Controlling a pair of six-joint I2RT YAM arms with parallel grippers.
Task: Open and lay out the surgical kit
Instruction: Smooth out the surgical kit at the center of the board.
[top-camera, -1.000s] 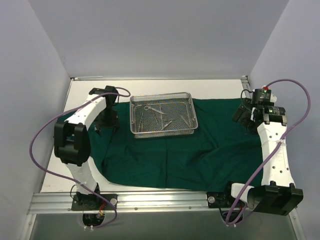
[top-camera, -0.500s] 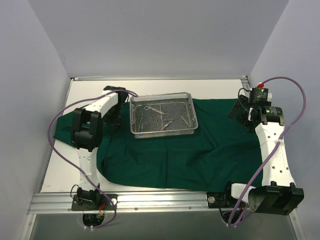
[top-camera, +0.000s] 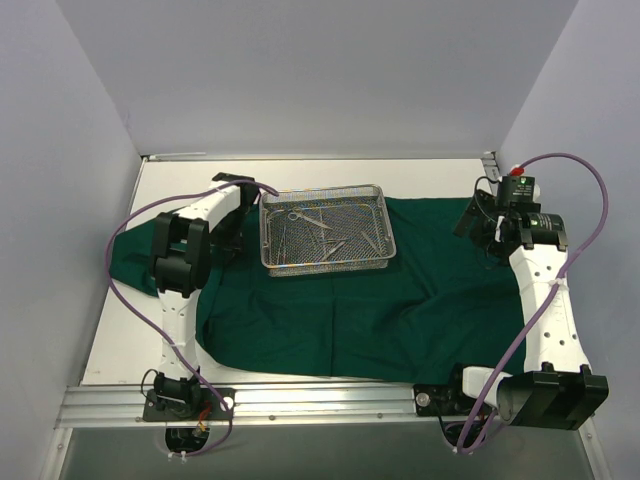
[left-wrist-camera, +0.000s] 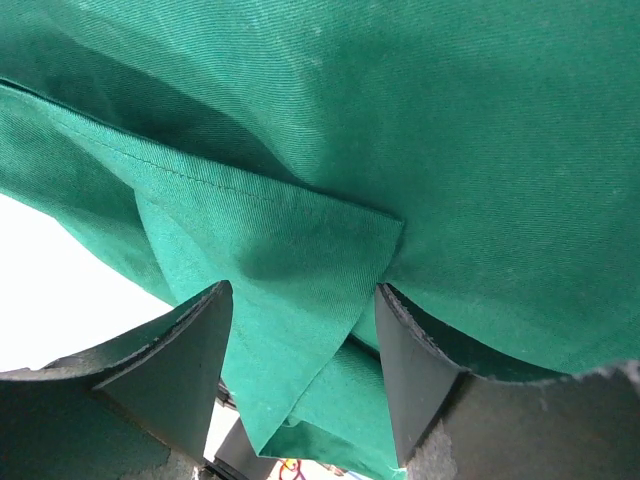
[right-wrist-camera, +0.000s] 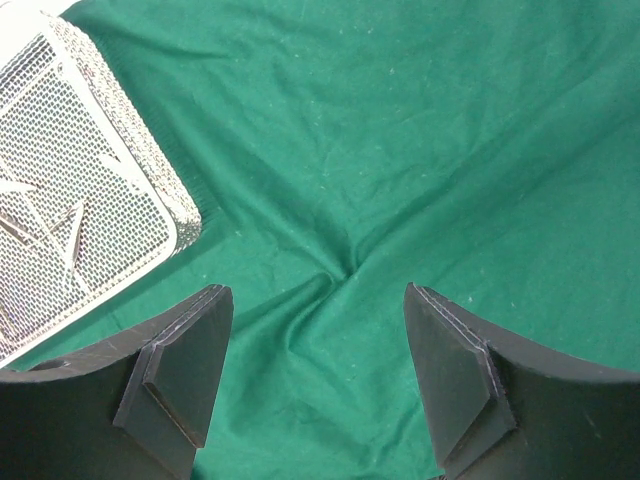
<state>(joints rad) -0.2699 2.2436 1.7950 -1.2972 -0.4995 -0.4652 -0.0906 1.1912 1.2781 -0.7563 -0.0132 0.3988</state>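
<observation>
On 1 cloth (top-camera: 400, 300) sits 1 tray (top-camera: 330, 268); left gripper (left-wrist-camera: 305, 300), right gripper (right-wrist-camera: 317, 295): 2 spread apart.

Cloth wrap (top-camera: 400, 290) lies spread on the table (top-camera: 130, 340). Wire-mesh tray (top-camera: 328, 266) sits on the cloth wrap, far side, left of centre. Instruments (top-camera: 312, 222) lie inside the tray. Left gripper (left-wrist-camera: 305, 292) is just left of the tray, over a folded cloth corner. Right gripper (right-wrist-camera: 318, 290) is over the cloth wrap's far right part, well apart from the tray.
</observation>
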